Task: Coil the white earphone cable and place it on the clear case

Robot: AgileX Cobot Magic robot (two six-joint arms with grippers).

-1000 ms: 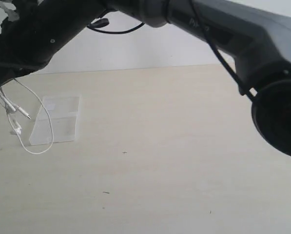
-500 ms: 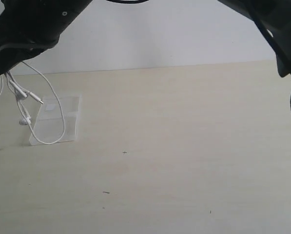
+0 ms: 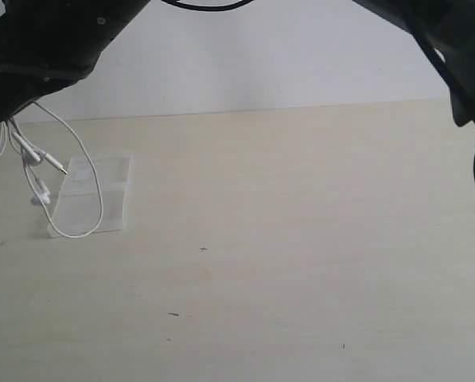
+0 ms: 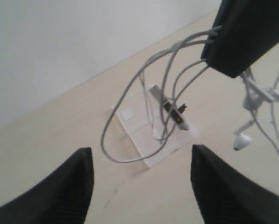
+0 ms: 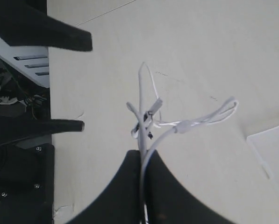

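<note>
The white earphone cable (image 3: 100, 199) hangs in loose loops from my right gripper (image 3: 13, 107), which reaches across to the far left and is shut on it. The lowest loop droops over the clear case (image 3: 114, 179), which lies flat on the table. Whether it touches the case I cannot tell. In the right wrist view the jaws (image 5: 143, 156) pinch the strands (image 5: 141, 107). In the left wrist view my left gripper (image 4: 140, 154) is open and empty, facing the cable (image 4: 103, 140), the case (image 4: 141, 140) and a dangling earbud (image 4: 242, 139).
The light wooden table (image 3: 285, 263) runs back to a white wall (image 3: 301, 64). The right arm's dark links (image 3: 452, 72) cross the top and right of the exterior view. The left gripper's fingers (image 5: 64, 37) stand close beside the hanging cable.
The right gripper has carried the cable up and toward the case, so the loop now hangs further over the case. Over the last half second it barely moved.
</note>
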